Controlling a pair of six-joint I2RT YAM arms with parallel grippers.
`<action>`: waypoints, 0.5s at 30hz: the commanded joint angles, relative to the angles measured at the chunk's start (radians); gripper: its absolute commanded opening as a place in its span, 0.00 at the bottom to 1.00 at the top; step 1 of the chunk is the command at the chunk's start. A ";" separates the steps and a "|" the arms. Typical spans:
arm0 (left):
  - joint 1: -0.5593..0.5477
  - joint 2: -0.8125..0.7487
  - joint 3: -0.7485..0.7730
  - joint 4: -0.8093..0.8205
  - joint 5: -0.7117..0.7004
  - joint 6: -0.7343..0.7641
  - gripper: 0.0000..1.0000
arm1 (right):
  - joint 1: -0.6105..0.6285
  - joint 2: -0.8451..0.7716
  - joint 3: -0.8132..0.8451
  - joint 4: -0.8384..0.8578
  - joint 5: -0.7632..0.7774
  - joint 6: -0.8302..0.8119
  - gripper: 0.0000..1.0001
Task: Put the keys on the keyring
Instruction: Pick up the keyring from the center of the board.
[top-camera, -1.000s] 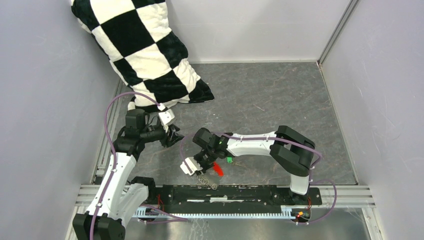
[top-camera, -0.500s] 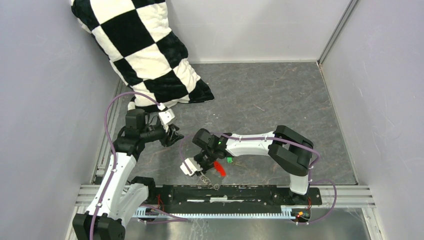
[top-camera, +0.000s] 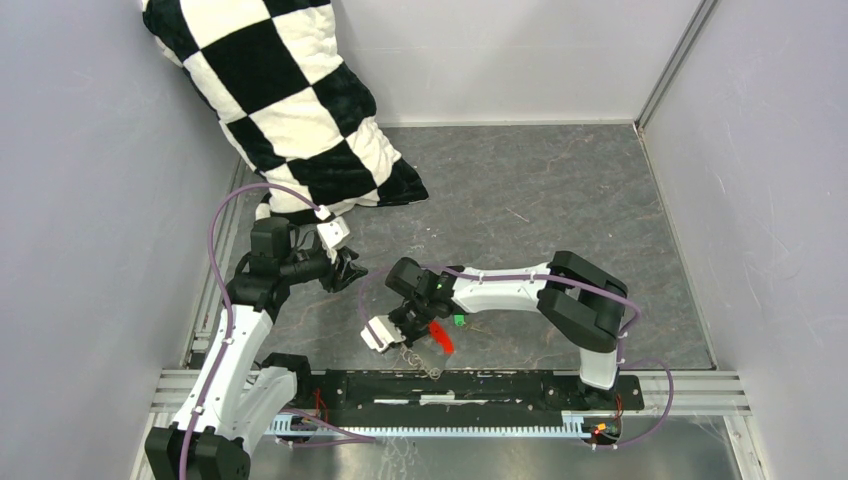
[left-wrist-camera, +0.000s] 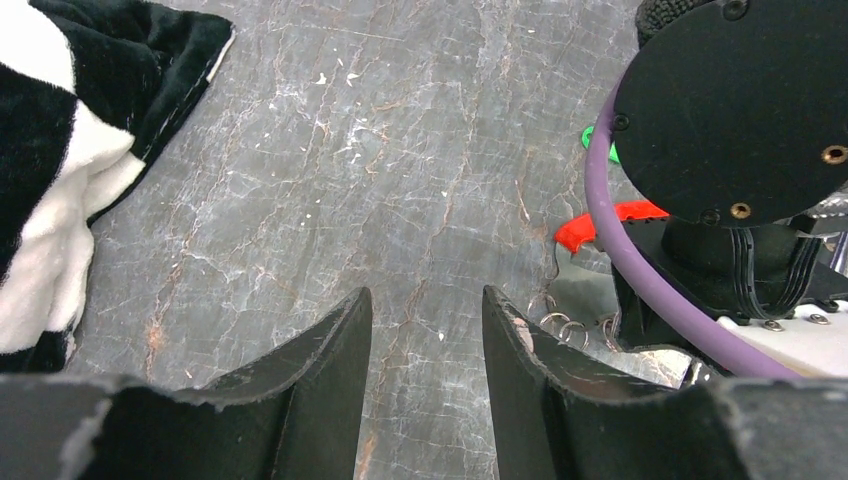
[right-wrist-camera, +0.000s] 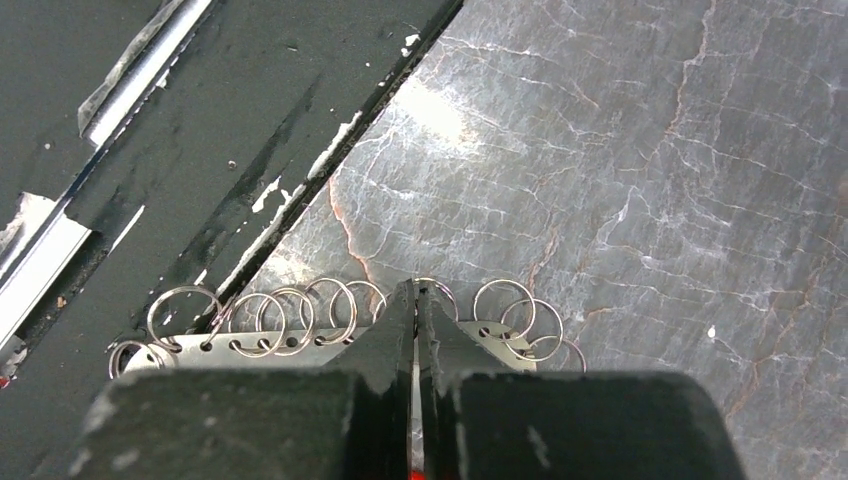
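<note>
Grey marbled tabletop (top-camera: 560, 190) boxed in by pale walls (top-camera: 770, 160). Open stone stretches across the far and right parts. A checkered cushion (top-camera: 290, 110) fills the far-left corner, and a black rail (top-camera: 500, 385) runs along the near edge. The task's things crowd close to that rail, near its middle. Right tool (top-camera: 408, 340) points down beside the rail, fingers pressed together. Its wrist view shows the tips meeting on the keyring (right-wrist-camera: 300, 320), a row of thin silver loops on a flat metal strip whose left end overlaps the rail's edge. Whether any metal is caught between the tips cannot be told. From overhead the red tag (top-camera: 440, 337) lies just right of that tool. The green-headed key (top-camera: 458, 320) sits a little farther out, apart from the loops. Left tool (top-camera: 345, 270) hovers to the left, well apart, fingers spread over bare stone. Its camera catches the tag, a sliver of the key and a few loops below the right arm. The right wrist view gives the loops in detail but only a speck of red.
</note>
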 joint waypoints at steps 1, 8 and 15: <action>-0.006 -0.005 0.031 0.040 0.005 -0.055 0.51 | -0.007 -0.075 0.001 0.061 0.047 0.032 0.01; -0.007 -0.004 0.062 0.036 0.032 -0.085 0.52 | -0.050 -0.304 -0.207 0.402 0.049 0.201 0.00; -0.009 -0.001 0.062 -0.068 0.182 0.008 0.50 | -0.051 -0.442 -0.345 0.570 0.099 0.297 0.00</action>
